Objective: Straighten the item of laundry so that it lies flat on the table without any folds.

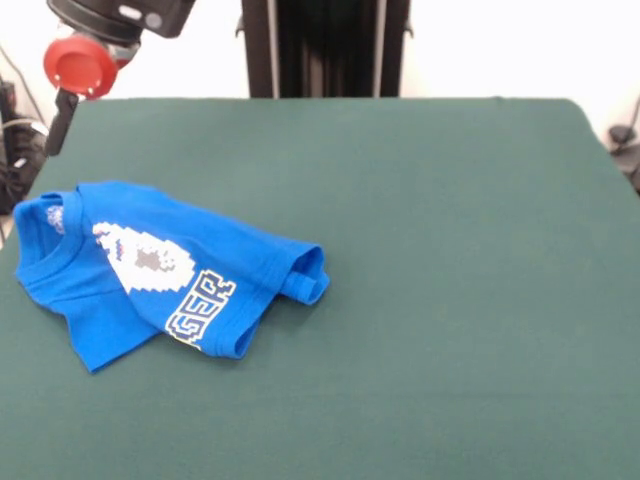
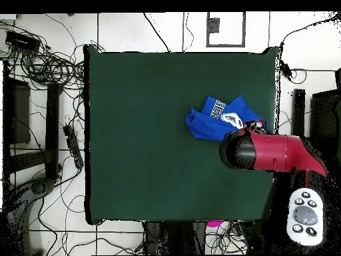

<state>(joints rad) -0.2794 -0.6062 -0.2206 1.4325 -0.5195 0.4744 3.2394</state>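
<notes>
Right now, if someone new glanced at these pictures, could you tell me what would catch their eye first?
The bright blue T-shirt stands out, lying crumpled and folded over itself near one side of the dark green table, with only part of its white print and lettering showing. Next comes the red and black robot arm, which in the overhead view hangs over the table edge beside the shirt. The rest of the tabletop is plain green.

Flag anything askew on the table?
The T-shirt lies crumpled near one edge of the table: folded over itself, one sleeve bunched, its lettering partly hidden. Nothing spilled or damaged shows.
</notes>
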